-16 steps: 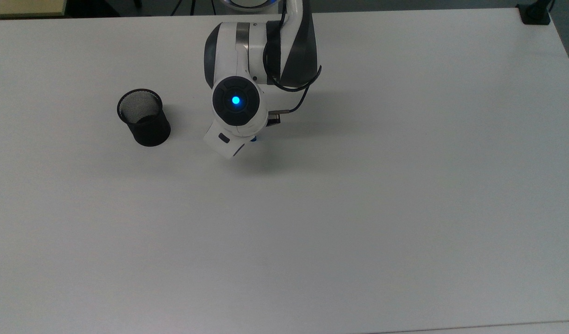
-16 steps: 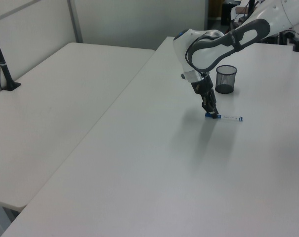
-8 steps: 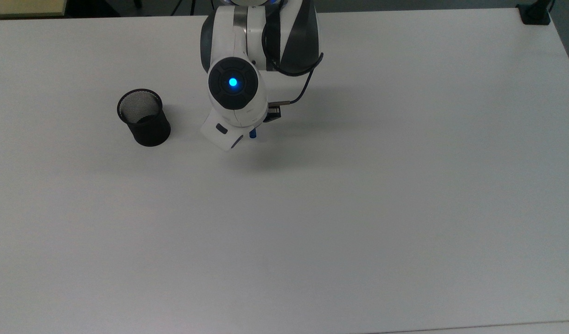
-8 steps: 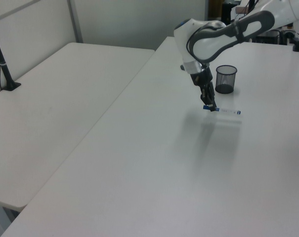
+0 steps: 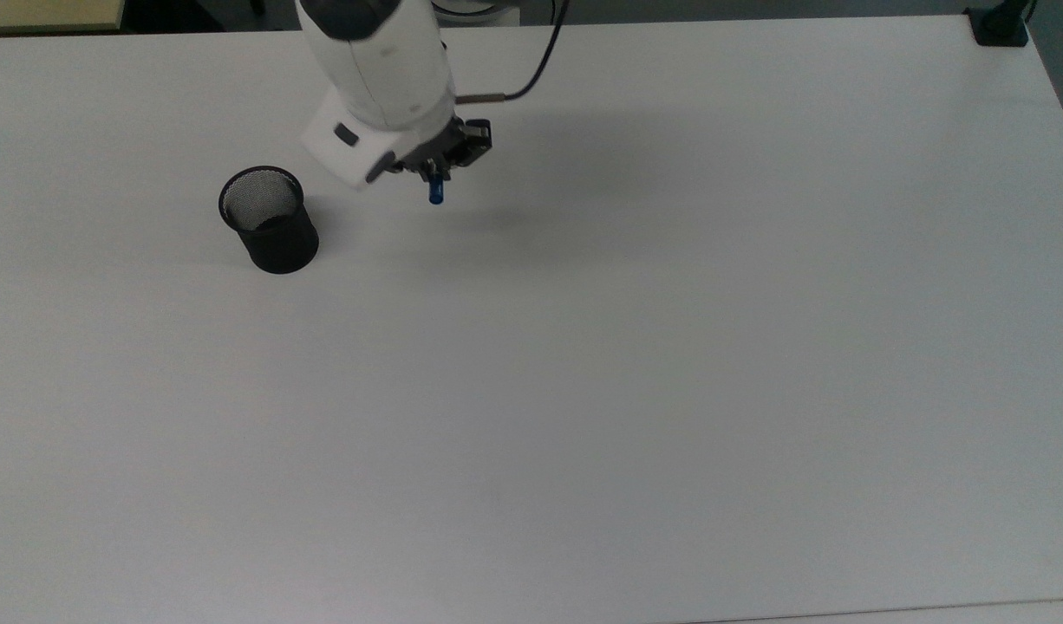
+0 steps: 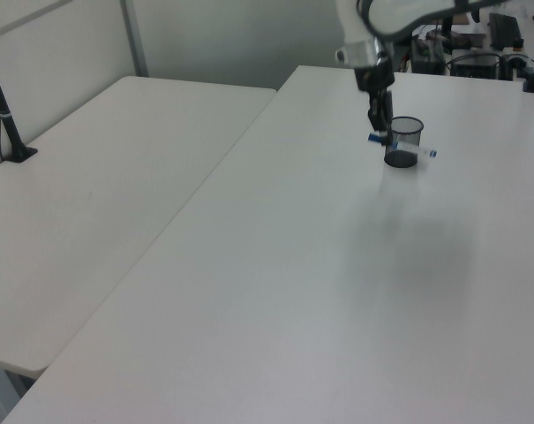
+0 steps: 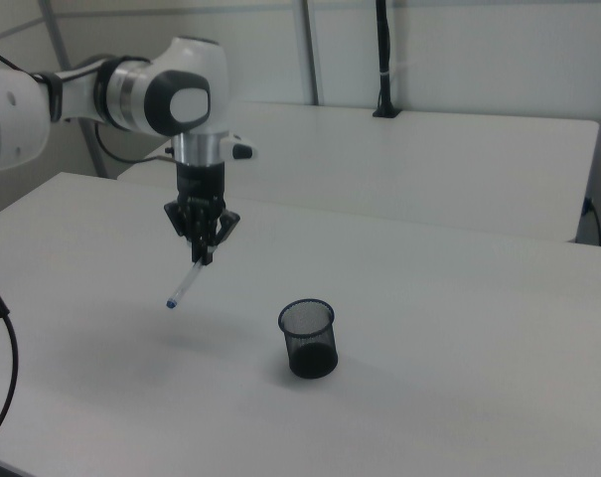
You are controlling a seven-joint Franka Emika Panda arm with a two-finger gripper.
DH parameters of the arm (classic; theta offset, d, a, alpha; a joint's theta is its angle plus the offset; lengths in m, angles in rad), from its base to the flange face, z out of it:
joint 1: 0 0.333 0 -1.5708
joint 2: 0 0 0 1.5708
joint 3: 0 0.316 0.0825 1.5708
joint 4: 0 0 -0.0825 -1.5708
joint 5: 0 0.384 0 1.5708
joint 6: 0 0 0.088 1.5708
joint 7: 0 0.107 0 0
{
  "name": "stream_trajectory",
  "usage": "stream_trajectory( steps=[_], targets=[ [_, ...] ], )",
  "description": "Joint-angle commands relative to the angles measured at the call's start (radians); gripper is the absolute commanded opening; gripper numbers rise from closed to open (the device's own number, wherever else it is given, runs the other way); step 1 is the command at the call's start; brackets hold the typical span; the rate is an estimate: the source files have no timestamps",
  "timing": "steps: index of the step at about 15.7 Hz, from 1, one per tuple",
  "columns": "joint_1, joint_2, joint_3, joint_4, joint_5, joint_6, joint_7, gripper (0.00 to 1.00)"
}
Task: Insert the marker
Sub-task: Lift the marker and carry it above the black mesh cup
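Hand (image 7: 203, 255) is seen clamped on the marker (image 7: 185, 283) at its capped end, with the fingers pointing down and the whole grip held well clear of the counter (image 5: 635, 364). In the right view the marker is held tilted, its white barrel slanting down and toward the right view's left, ending in a small blue tip. In the top view a short blue part of the marker (image 5: 435, 191) is seen protruding below the hand (image 5: 437, 170), the remainder being covered by the wrist. In the left view the marker (image 6: 406, 147) is seen running roughly level across the front of the black mesh cup (image 6: 403, 141), with the hand (image 6: 378, 131) at its blue end on the left view's left. The cup (image 5: 268, 220) stands upright on the counter, apart from the hand: to the top view's left of it, and to the right view's right and lower at (image 7: 309, 339). The marker is not in the cup. A faint shadow is cast on the counter beneath the arm. A second white table (image 6: 90, 185) is noted beside the counter on the left view's left.
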Motion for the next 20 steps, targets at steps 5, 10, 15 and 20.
stream_trajectory(
  steps=[5,10,15,20],
  targets=[
    [-0.095,-0.120,-0.008,0.014,-0.011,-0.020,-0.028,0.05],
    [-0.182,-0.108,-0.007,-0.004,-0.030,0.176,-0.025,0.05],
    [-0.247,-0.054,-0.007,-0.018,-0.030,0.358,-0.041,0.05],
    [-0.258,0.038,-0.007,-0.018,-0.031,0.474,-0.040,0.06]
  ],
)
